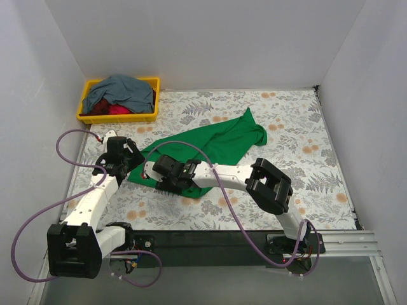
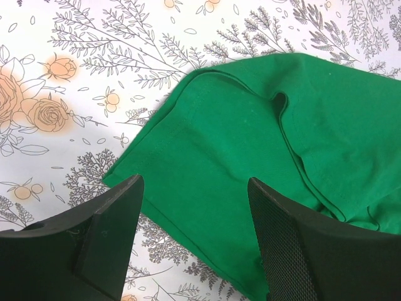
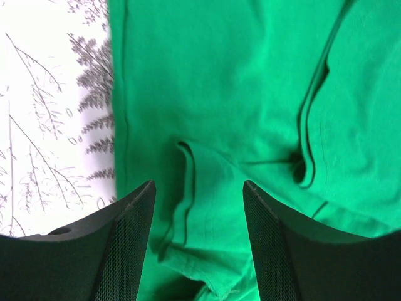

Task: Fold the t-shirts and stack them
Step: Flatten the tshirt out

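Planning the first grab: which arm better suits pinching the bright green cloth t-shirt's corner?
Probably left: the left gripper straddles the green t-shirt edge beside a corner; the right gripper hangs over inner folds.

In the overhead view, part of the green t-shirt (image 1: 222, 143) is covered by the right end effector (image 1: 170, 180), whose fingertips are lost beneath its own body. In the yellow bin (image 1: 117, 118), the red t-shirt (image 1: 117, 109) is largely buried under the grey-blue t-shirt (image 1: 121, 92), so its outline cannot be made out. In both wrist views the green cloth is cut off by the frame edges, and the left end effector (image 2: 195, 180) and the right one are cropped along the bottom edge. Whether the fabric is touched by either cannot be told.
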`<state>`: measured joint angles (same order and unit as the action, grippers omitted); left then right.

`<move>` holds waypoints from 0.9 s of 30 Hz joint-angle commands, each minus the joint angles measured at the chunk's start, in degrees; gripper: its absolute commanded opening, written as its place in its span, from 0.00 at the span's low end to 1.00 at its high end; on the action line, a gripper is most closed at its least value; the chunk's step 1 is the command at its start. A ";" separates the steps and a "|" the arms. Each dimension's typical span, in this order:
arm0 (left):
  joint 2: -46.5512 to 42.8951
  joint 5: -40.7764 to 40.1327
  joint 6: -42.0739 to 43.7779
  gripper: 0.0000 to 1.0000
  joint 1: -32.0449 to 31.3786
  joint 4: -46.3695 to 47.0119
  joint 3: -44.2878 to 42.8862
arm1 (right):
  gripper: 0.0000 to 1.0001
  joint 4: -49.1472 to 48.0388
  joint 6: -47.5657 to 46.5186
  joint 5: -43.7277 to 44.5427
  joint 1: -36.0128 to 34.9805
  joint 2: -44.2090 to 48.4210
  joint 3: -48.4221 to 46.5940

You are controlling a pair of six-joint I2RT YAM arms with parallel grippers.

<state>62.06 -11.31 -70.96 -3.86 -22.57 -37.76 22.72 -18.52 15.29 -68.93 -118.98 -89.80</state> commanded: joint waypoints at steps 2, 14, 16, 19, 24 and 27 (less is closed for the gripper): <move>-0.72 0.06 -0.23 0.66 0.34 0.24 -1.62 | 0.64 0.84 -1.78 1.14 -0.51 -1.60 -3.63; -0.19 1.11 -0.14 0.66 0.34 0.42 -1.44 | 0.30 0.66 -3.36 7.11 -0.42 -4.52 -5.48; -0.10 1.46 -0.06 0.66 0.34 0.42 -1.53 | 0.14 0.40 -2.40 8.17 -0.42 -3.02 -4.95; 0.16 1.73 0.03 0.66 0.34 0.51 -1.53 | 0.03 -1.27 0.23 11.77 -0.33 2.33 -0.31; 0.78 2.96 0.29 0.66 0.34 0.59 -1.44 | 0.01 -2.15 11.64 21.94 2.04 17.59 14.07; 1.57 4.10 0.47 0.66 0.34 0.59 -1.44 | 0.01 -1.19 26.65 30.74 3.80 28.92 25.41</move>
<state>63.26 -8.80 -70.91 -3.84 -22.24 -37.76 21.61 -7.27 33.91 -67.09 -101.34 -72.31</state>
